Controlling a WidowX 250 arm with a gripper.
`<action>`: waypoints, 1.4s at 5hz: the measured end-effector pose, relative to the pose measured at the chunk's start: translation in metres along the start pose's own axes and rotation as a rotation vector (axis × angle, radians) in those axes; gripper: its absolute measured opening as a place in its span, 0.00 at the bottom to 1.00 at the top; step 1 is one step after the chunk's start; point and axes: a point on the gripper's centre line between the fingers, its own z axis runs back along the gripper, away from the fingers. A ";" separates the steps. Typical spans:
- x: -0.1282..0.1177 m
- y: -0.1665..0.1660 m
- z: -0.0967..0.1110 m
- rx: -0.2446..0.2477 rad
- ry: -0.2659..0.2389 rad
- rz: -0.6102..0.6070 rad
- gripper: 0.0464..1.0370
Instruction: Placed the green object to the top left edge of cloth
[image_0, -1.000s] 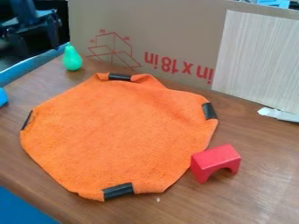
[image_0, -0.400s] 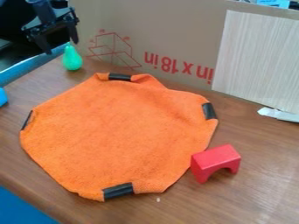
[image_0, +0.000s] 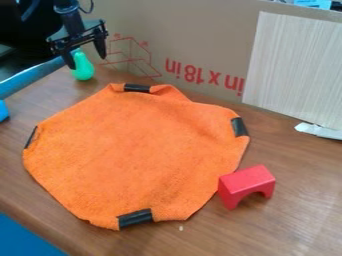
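My gripper (image_0: 87, 59) has moved right and a little lower from its place at the upper left a moment ago, and now I have it over the green pear-shaped object (image_0: 83, 72). Its jaws stand apart, one to each side of the object's top as I see it; I can't tell whether either touches. The object hasn't shifted: it's upright on the table (image_0: 294, 215), just off the orange cloth's (image_0: 133, 150) upper-left edge.

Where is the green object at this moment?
In the camera view, the green object stands at the upper left, on the table beyond the orange cloth, just below the open hand.
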 end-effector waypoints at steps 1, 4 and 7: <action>0.004 0.001 -0.006 0.017 -0.011 0.016 0.96; 0.023 0.002 -0.014 0.074 -0.053 0.068 0.65; 0.005 0.004 -0.006 0.059 0.002 0.043 0.37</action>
